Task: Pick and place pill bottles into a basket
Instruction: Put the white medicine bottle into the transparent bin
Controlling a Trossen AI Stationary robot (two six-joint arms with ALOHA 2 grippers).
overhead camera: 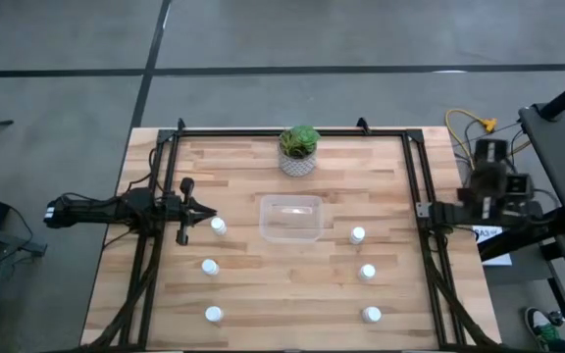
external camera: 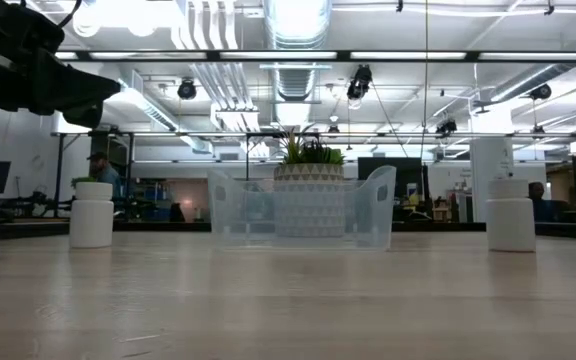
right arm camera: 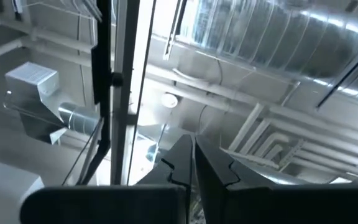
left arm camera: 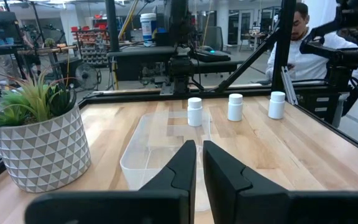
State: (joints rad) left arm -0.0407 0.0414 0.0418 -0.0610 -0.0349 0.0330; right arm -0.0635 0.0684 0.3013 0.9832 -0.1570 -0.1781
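Six small white pill bottles stand upright on the wooden table: three on the left and three on the right. The clear tray sits between them at the table's middle, with no bottles in it. My left gripper hovers shut and empty just left of the tray, above the nearest left bottle, pointing at the tray. My right gripper is shut and empty, moving off the table's right edge on the folded arm, pointing up at the ceiling.
A white patterned pot with a green plant stands at the far edge behind the tray. A black frame runs around the table. A person sits beyond the table's right side.
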